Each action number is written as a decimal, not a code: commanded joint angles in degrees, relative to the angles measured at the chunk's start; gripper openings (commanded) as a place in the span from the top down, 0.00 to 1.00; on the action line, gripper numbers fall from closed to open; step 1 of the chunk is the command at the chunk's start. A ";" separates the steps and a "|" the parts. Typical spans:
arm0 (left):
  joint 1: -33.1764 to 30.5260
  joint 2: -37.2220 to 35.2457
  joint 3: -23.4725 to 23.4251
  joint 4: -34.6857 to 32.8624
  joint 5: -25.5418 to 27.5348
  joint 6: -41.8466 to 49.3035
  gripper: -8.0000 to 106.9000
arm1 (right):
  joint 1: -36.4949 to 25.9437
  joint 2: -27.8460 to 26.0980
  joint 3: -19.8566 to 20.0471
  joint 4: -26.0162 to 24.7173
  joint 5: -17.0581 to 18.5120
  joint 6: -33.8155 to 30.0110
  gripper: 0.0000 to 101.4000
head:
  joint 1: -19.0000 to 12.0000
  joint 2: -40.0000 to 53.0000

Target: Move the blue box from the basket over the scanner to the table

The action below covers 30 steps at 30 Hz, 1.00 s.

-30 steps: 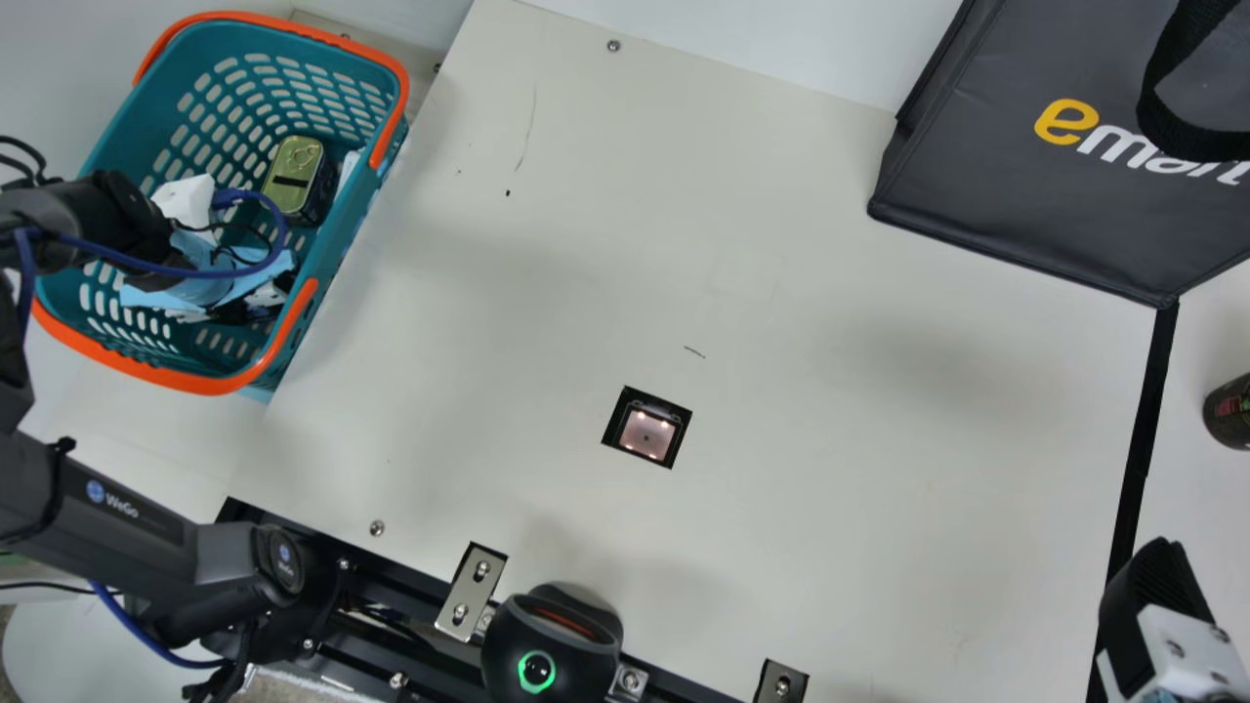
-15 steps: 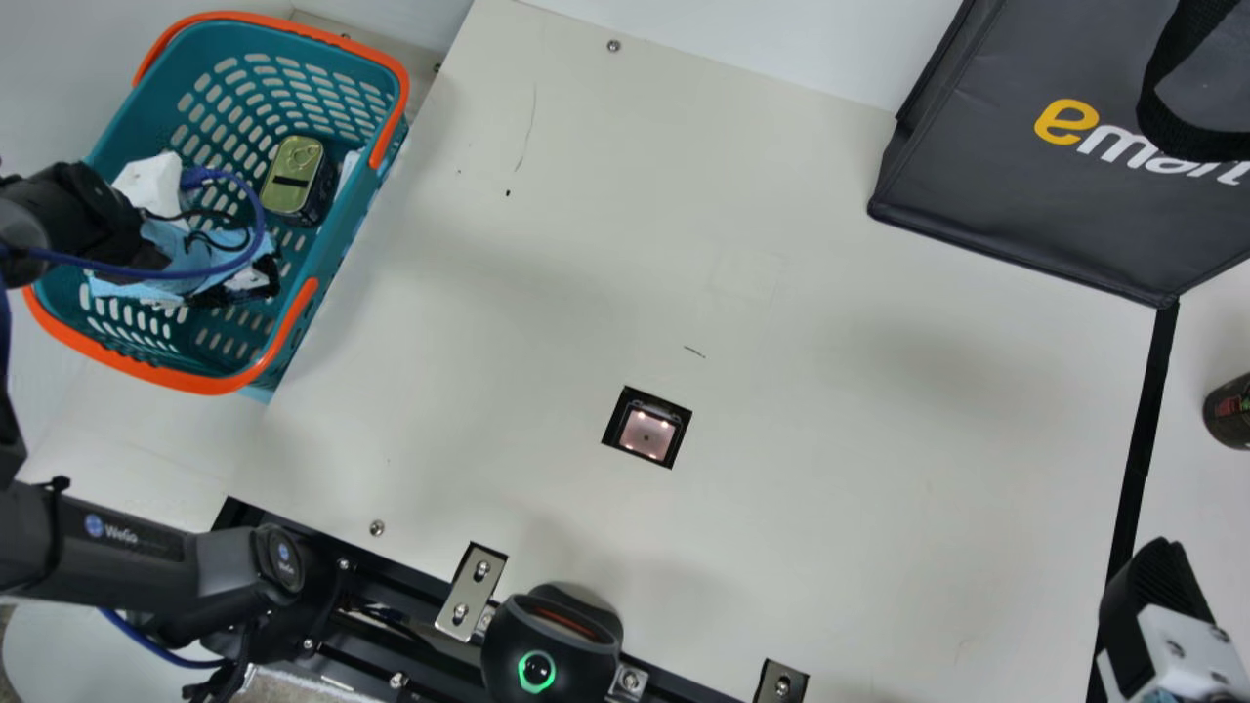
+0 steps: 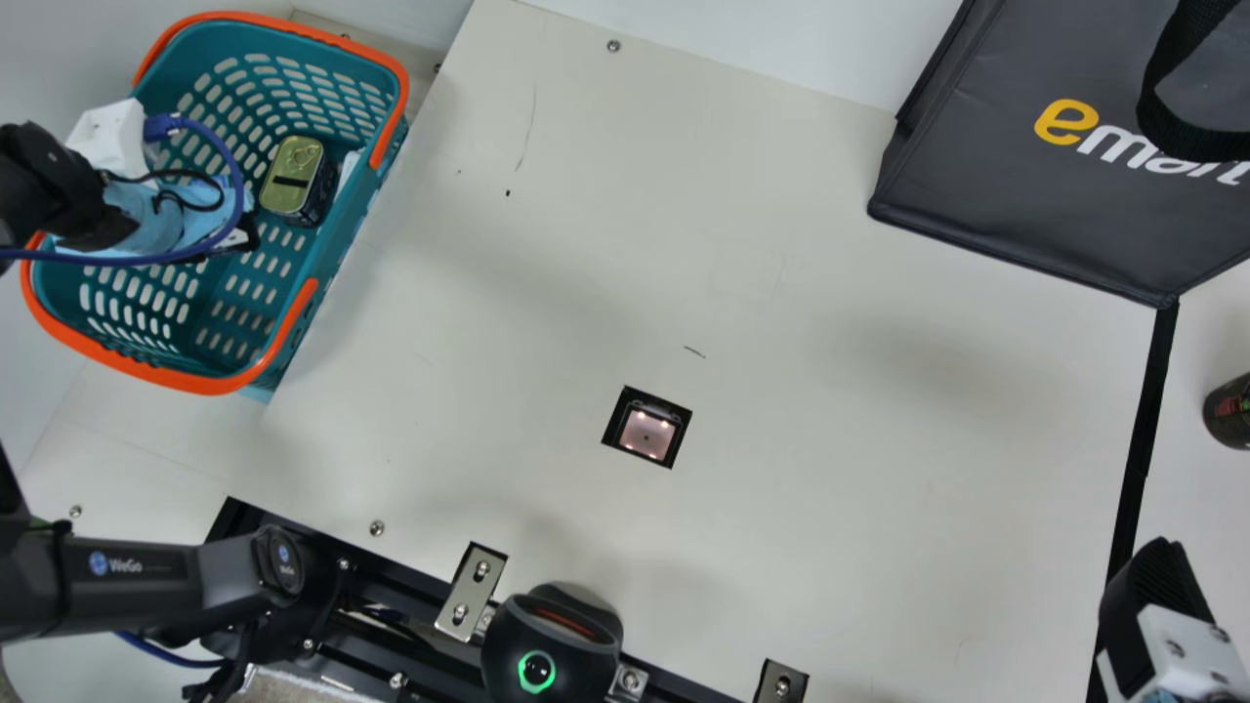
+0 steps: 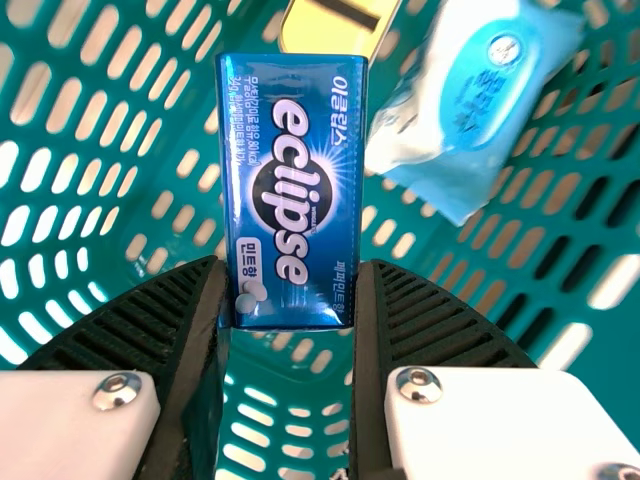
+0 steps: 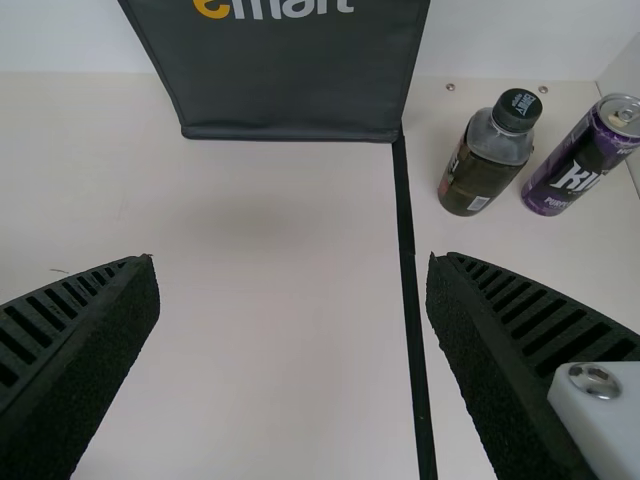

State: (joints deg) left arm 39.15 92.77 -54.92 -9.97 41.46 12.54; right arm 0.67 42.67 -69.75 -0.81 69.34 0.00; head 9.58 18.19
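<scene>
open table [image 3: 830,293] between basket [image 3: 293,29] and dark bag [image 3: 986,195], basket's side wall [image 3: 330,242] in the way

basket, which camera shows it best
The main view: it looks down into the basket and takes in most of its orange rim, though the left arm covers part of one side. The left wrist view shows the slotted inner walls close up, behind the blue box in the left claw.

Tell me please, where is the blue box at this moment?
In the left wrist view, the blue box is held in the left gripper, with the basket behind it and the yellow tin and a blue-white packet farther off.
</scene>
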 commanded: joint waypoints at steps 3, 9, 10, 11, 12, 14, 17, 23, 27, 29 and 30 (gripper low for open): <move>-0.37 -1.81 -1.15 -0.42 2.04 0.09 1.00 | 0.00 0.00 0.00 0.00 0.00 0.00 0.06 | -1.66 0.23; -1.57 -5.02 -2.45 -0.84 5.14 0.48 1.00 | 0.00 0.00 0.00 0.00 0.00 0.00 0.06 | -1.66 0.23; -1.94 -5.65 -2.61 -0.82 5.64 0.44 1.00 | 0.00 0.00 0.00 0.00 0.09 0.00 0.06 | -1.66 0.23; -2.34 -6.27 -2.75 -0.85 6.18 0.43 1.00 | 0.00 0.00 0.00 0.00 0.14 0.00 0.06 | -1.66 0.23; -2.78 -6.86 -2.89 -0.86 6.69 0.38 1.00 | 0.00 0.00 0.00 0.00 0.15 0.00 0.06 | -1.66 0.23; -3.88 -8.12 -3.08 -0.77 7.66 0.17 1.00 | 0.00 0.00 0.00 0.00 0.15 0.00 0.06 | -1.66 0.23; -6.25 -10.09 -3.25 -0.62 9.11 -0.33 1.00 | 0.00 0.00 0.00 0.00 0.15 0.00 0.06 | -1.66 0.23; -12.97 -13.91 -3.41 0.12 11.82 -2.31 1.00 | 0.00 0.00 0.00 0.00 0.15 0.00 0.06 | -1.66 0.23; -18.57 -15.82 -3.80 0.69 13.94 -4.62 1.00 | 0.00 0.00 0.00 0.00 0.15 0.00 0.06 | -1.66 0.23; -21.67 -16.49 -4.13 1.07 14.96 -6.19 1.00 | 0.00 0.00 0.00 0.00 0.15 0.00 0.06 | -1.66 0.23; -23.33 -16.80 -4.32 1.30 15.49 -7.05 1.00 | 0.00 0.00 0.00 0.00 0.15 0.00 0.06 | -1.66 0.23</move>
State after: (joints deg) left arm 19.53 76.18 -59.03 -8.84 56.32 6.67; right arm 0.67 42.67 -69.75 -0.81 69.49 0.00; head 9.67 18.28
